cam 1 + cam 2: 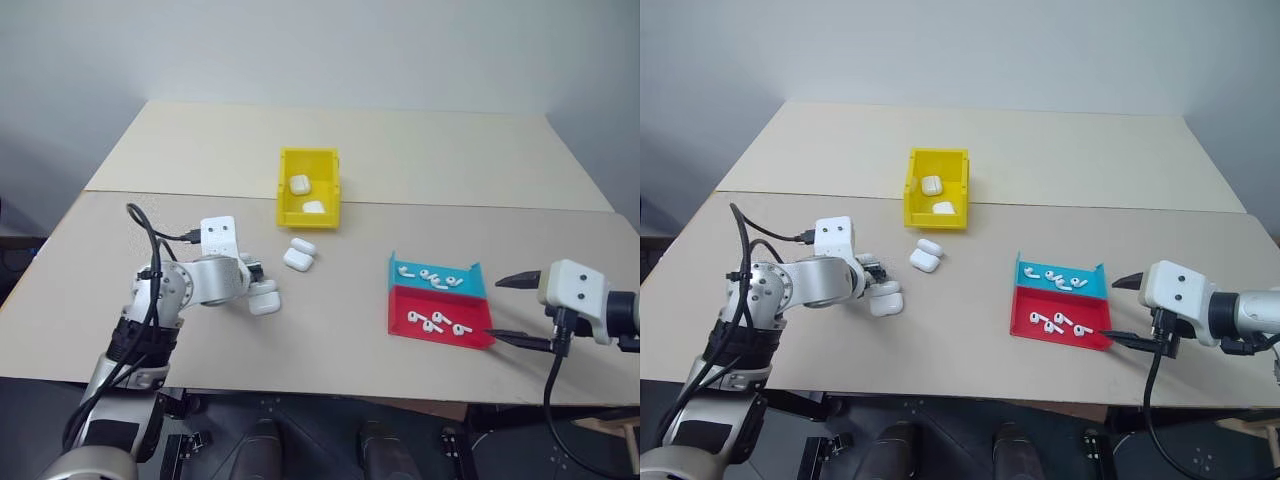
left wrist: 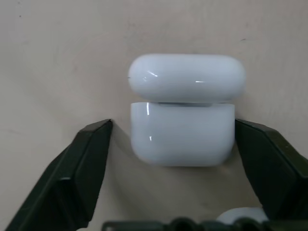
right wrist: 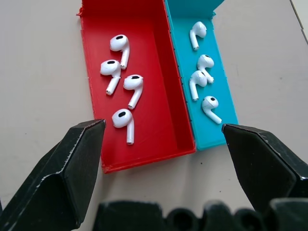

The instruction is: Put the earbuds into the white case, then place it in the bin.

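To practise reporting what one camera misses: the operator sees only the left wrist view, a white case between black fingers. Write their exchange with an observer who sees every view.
Operator: Where is the bin?
Observer: The yellow bin sits farther back on the table, beyond the white case.
Operator: Is the right gripper busy?
Observer: No, the right gripper is open and empty, at the right end of the red-and-blue tray.
Operator: Where are the earbuds?
Observer: The earbuds lie in that tray, four in each half.

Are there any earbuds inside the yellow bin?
No, the yellow bin holds only two white cases; the earbuds lie in the red-and-blue tray.
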